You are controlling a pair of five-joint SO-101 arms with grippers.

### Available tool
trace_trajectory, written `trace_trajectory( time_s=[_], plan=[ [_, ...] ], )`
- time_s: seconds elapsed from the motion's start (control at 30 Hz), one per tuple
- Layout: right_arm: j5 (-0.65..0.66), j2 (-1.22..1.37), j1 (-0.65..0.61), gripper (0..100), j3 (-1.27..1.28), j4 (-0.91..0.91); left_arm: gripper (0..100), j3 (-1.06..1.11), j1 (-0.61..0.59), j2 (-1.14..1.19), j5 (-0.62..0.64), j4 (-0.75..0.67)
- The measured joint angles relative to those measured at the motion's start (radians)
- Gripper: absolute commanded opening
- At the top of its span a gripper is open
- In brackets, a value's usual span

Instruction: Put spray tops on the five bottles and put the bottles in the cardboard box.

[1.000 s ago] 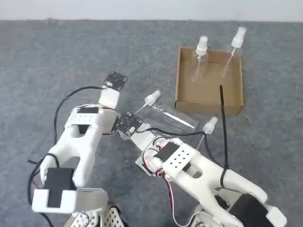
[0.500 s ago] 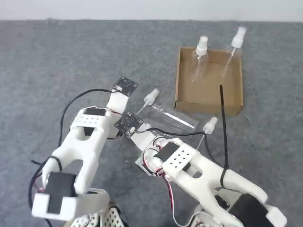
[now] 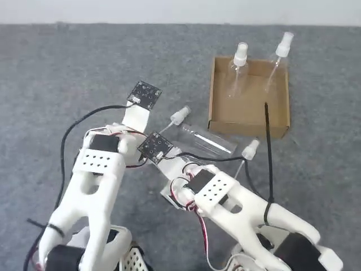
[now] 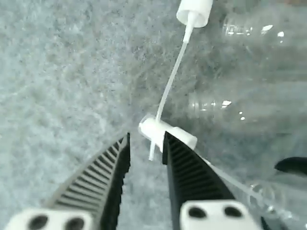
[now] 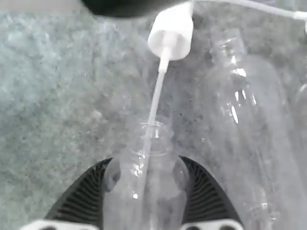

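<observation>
Left hand (image 4: 145,140) narrowly parted, right hand (image 5: 146,164) clamped round a bottle (image 5: 148,201)

Left arm (image 3: 84,209) is re-posing in the high view. Its wrist board (image 3: 144,94) is swinging back away from the cardboard box (image 3: 249,127) after edging toward it half a second ago. The perforated elbow link (image 3: 100,161) is sliding toward the near edge, and the long link behind it is stretching toward the base. The black cable (image 3: 76,129) is trailing along.

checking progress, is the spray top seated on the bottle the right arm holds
Not seated: the spray top has its tube inside the bottle, but its white head sits clear of the neck.
</observation>
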Motion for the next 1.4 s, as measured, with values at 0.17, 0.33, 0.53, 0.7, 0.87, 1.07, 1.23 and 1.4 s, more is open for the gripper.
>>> trace_trajectory(
  time_s=[0.17,0.33,0.53,0.7,0.87,1.07,1.23,1.4],
  plan=[
    [0.000,0.000,0.000,0.6,0.000,0.000,16,0.000,0.002,0.094,0.146,-0.054],
    [0.000,0.002,0.002,0.6,0.005,0.000,16,-0.008,-0.025,0.189,0.287,-0.069],
    [-0.041,0.000,-0.002,0.6,0.003,0.000,16,-0.026,-0.060,0.204,0.377,-0.069],
    [-0.052,0.000,-0.003,0.6,0.003,0.000,16,-0.026,-0.057,0.204,0.440,-0.069],
    [-0.052,0.000,-0.003,0.6,0.003,0.000,16,-0.026,-0.066,0.204,0.462,-0.069],
    [-0.052,0.000,-0.003,0.6,0.003,-0.041,16,0.011,-0.063,0.204,0.512,-0.104],
    [-0.060,0.000,-0.003,0.6,0.003,-0.060,16,0.011,-0.032,0.204,0.560,-0.110],
    [-0.095,0.000,-0.003,0.6,0.003,-0.060,10,0.038,-0.026,0.236,0.569,-0.164]
  ],
)
